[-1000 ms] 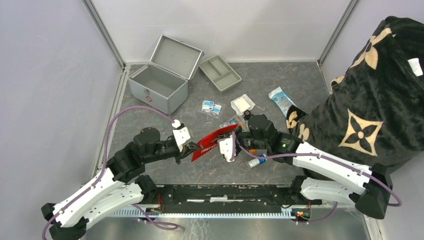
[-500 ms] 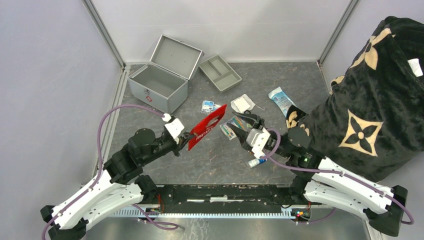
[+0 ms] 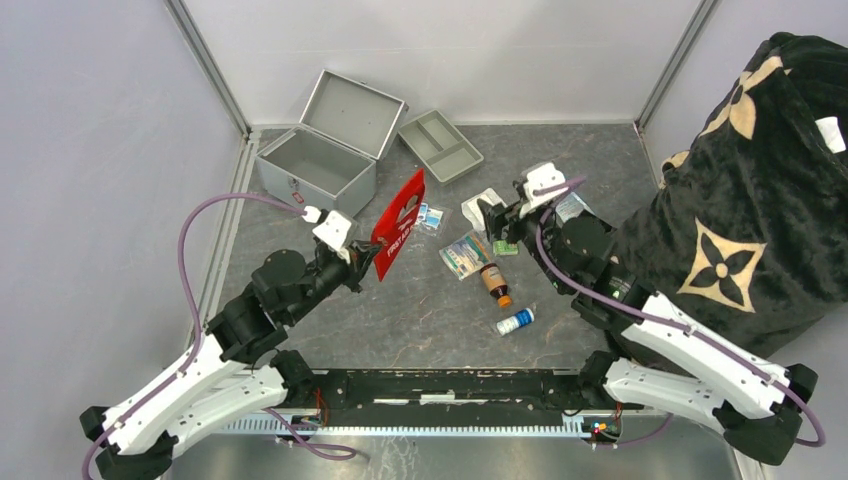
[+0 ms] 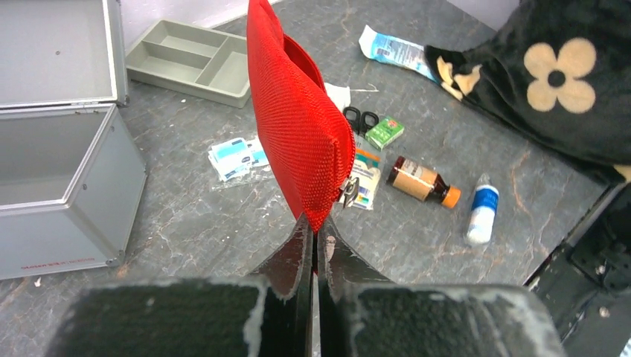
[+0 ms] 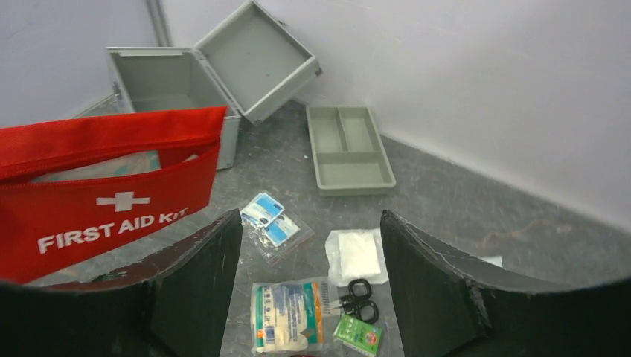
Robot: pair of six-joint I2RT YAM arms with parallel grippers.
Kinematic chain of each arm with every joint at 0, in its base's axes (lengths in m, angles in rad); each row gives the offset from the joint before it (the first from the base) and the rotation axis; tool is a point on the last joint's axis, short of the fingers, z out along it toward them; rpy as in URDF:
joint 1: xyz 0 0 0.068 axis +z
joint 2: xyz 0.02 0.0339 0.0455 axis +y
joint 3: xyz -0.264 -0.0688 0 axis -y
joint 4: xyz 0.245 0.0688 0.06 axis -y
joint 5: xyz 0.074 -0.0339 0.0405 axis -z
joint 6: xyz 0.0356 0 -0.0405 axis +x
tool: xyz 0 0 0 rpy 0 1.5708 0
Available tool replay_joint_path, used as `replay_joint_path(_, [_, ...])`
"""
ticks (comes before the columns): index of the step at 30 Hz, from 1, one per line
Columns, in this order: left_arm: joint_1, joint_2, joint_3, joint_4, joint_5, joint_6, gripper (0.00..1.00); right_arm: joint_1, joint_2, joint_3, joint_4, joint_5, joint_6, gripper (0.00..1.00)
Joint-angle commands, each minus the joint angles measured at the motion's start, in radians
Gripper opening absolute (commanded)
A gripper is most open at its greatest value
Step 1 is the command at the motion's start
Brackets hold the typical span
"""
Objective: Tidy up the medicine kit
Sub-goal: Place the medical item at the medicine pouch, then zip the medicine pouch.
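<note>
Top external view: the medicine kit [image 3: 318, 172], a silver-grey metal case, is seen in the far left corner of the worktop [image 3: 420, 335], close to the left wall, with its hinged lid thrown back toward the rear wall. A red first aid pouch [image 3: 398, 222] is held up on edge just right of the case's near corner and apart from it. It is pinched at its lower corner, beside the zip pull, by the left fingers [image 4: 303, 249], which are pressed tightly together on the fabric. The right fingers [image 5: 420, 275] are spread wide with nothing between them, poised above a gauze pad [image 5: 357, 254], small scissors [image 5: 357, 291] and a green box [image 5: 359, 332].

A shallow grey divided tray [image 3: 440, 146] lies near the back wall, just beside the lid. Plaster packets [image 3: 428, 213], a printed sachet pack [image 3: 463, 254], a brown bottle [image 3: 493, 281] on its side and a small white bottle with a blue label [image 3: 516, 321] are scattered down the middle between the arms. A strip of bare worktop is left in front of the case, and another along the near edge. The right side is crowded by a black blanket with cream flowers [image 3: 740, 200].
</note>
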Motion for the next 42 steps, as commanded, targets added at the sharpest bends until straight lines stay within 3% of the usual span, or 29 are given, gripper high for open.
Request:
replay_joint_path(1, [-0.005,0.048,0.069,0.079,-0.082,-0.098,0.02,-0.098,0.061,0.109,-0.215,-0.032,0.253,0.75])
replay_joint_path(8, [-0.005,0.124,0.100,0.088,-0.148,-0.188,0.02,-0.251,0.199,0.206,-0.284,-0.403,0.346,0.74])
replay_joint_path(16, [-0.005,0.214,0.130,0.098,-0.128,-0.248,0.02,-0.270,0.309,0.226,-0.182,-0.734,0.353,0.71])
replay_joint_path(35, [-0.004,0.370,0.151,0.222,0.041,-0.216,0.02,-0.220,0.338,0.111,0.108,-0.972,0.458,0.65])
replay_joint_path(42, [-0.004,0.354,0.139,0.257,0.170,-0.133,0.02,-0.224,0.333,0.142,0.028,-1.025,0.333,0.68])
